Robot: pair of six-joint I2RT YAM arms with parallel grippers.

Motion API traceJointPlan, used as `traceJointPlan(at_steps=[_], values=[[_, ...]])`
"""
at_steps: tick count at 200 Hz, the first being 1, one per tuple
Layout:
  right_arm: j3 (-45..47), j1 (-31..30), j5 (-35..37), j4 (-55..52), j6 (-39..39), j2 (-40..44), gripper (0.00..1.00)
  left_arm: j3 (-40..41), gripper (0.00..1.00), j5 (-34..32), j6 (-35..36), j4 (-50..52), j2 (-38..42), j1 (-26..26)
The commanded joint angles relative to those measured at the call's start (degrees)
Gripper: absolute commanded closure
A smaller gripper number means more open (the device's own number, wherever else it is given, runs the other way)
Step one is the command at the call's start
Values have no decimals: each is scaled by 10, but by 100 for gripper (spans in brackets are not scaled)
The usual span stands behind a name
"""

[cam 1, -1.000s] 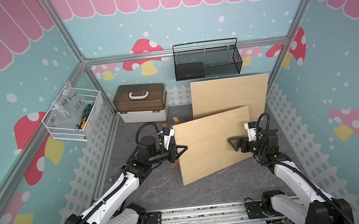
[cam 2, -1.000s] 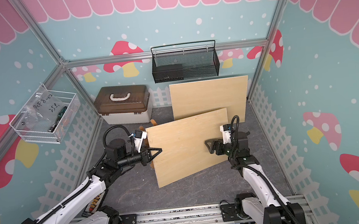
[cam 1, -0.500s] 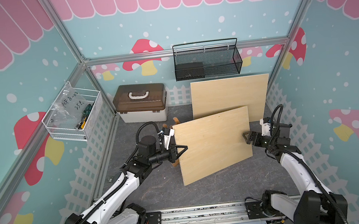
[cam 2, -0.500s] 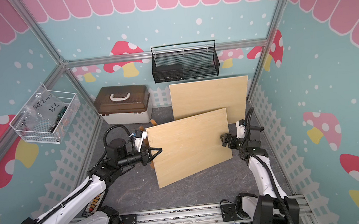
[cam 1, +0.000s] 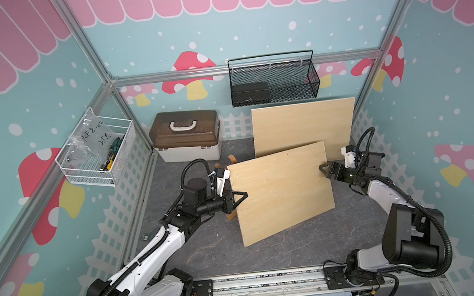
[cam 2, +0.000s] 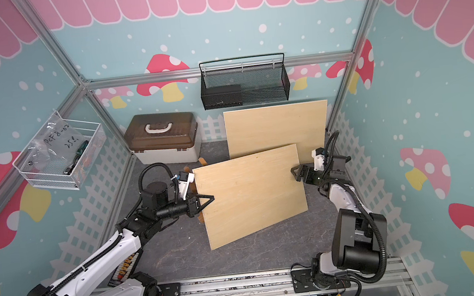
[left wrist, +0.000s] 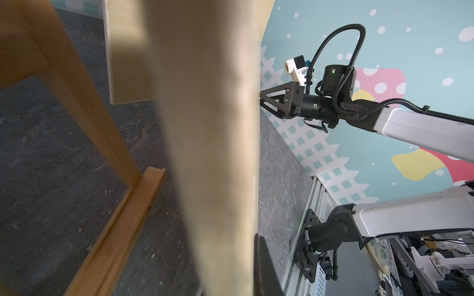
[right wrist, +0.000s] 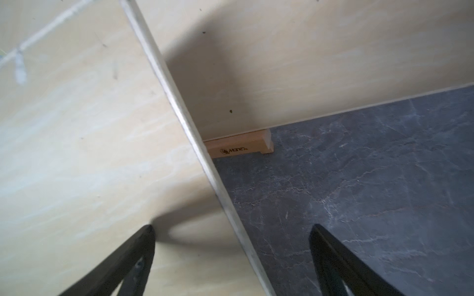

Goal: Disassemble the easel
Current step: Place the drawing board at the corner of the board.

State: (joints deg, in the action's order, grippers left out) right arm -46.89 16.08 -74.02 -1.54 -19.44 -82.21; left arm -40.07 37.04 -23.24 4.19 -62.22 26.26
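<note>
A light plywood board (cam 1: 281,192) (cam 2: 252,194) is held tilted in front of the wooden easel, whose top (cam 1: 232,158) and foot (cam 1: 230,216) poke out behind the board's left edge. My left gripper (cam 1: 242,197) (cam 2: 209,200) is shut on that left edge. The left wrist view shows the board edge (left wrist: 218,153) close up, with one finger (left wrist: 264,269) against it and the easel leg (left wrist: 77,102) and ledge (left wrist: 123,225) behind. At the right edge, my right gripper (cam 1: 323,168) (right wrist: 232,230) is open and straddles the board edge (right wrist: 195,133) without touching it.
A second plywood board (cam 1: 305,127) leans on the back wall behind the easel. A brown-lidded box (cam 1: 185,136) sits at the back left. A black mesh basket (cam 1: 273,80) hangs on the back wall, a white wire basket (cam 1: 97,156) on the left wall.
My right gripper has drawn back to the right, from over the board's face to its right edge. The left gripper and the board have not moved.
</note>
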Motion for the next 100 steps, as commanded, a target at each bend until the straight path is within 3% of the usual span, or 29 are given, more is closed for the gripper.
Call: traceJointPlan(at_steps=[1, 59, 100], values=[[9, -8, -40, 60, -12, -11, 4, 33, 100, -29, 102, 198, -34, 14], [23, -38, -80, 57, -17, 0, 6, 34, 100, -25, 106, 205, -30, 12], [43, -48, -89, -7, 3, 43, 9, 37, 100, -11, 91, 216, -23, 13]])
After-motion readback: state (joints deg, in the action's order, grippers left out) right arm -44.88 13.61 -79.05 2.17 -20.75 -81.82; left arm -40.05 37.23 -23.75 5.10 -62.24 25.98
